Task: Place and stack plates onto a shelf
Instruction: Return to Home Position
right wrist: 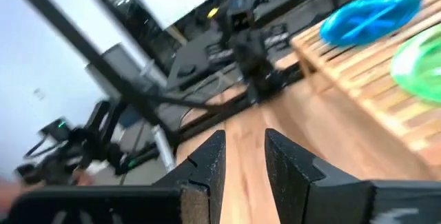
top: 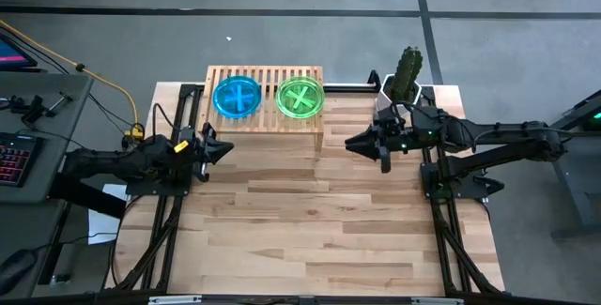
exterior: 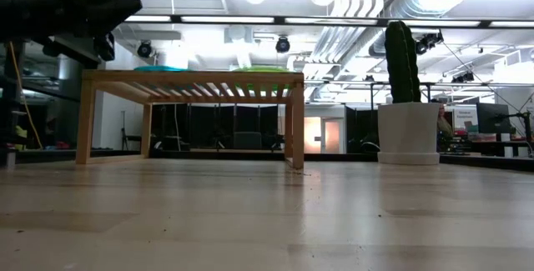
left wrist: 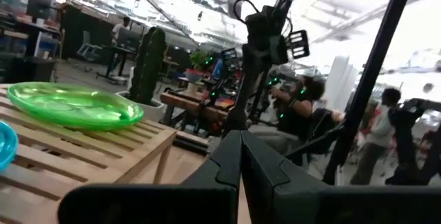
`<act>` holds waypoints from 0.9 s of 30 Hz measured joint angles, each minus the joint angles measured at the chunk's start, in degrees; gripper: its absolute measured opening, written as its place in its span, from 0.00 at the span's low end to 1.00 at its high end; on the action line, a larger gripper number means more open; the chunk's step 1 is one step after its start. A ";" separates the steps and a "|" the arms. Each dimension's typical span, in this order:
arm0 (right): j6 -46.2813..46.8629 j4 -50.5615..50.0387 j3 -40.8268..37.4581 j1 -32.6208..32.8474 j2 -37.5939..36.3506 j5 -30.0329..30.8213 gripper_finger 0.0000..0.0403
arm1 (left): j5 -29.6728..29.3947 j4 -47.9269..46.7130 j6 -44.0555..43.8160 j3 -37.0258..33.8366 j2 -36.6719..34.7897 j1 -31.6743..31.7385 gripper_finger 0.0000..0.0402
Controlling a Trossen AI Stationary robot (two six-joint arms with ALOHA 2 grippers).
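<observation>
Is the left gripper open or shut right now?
Shut. In its wrist view, the left gripper has both dark fingers pressed together, no gap, nothing held.

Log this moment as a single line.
blue plates on shelf | green plates beside them | left gripper shut, empty, over table | right gripper open, empty, over table

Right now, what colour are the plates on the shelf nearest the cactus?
The plates nearest the cactus are green; the high view shows it best.
</observation>
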 joint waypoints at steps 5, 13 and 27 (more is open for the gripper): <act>-1.56 -2.89 0.00 0.02 -0.32 -4.20 0.21 | 0.70 -3.74 3.85 0.00 -0.02 0.00 0.00; -6.65 -9.99 0.00 0.20 -2.93 -7.46 0.21 | 0.48 -5.43 2.51 -0.04 -0.02 0.00 0.00; -4.98 -11.01 -18.71 9.68 -26.02 0.61 0.20 | 0.44 -6.31 2.51 -0.04 0.00 0.00 0.00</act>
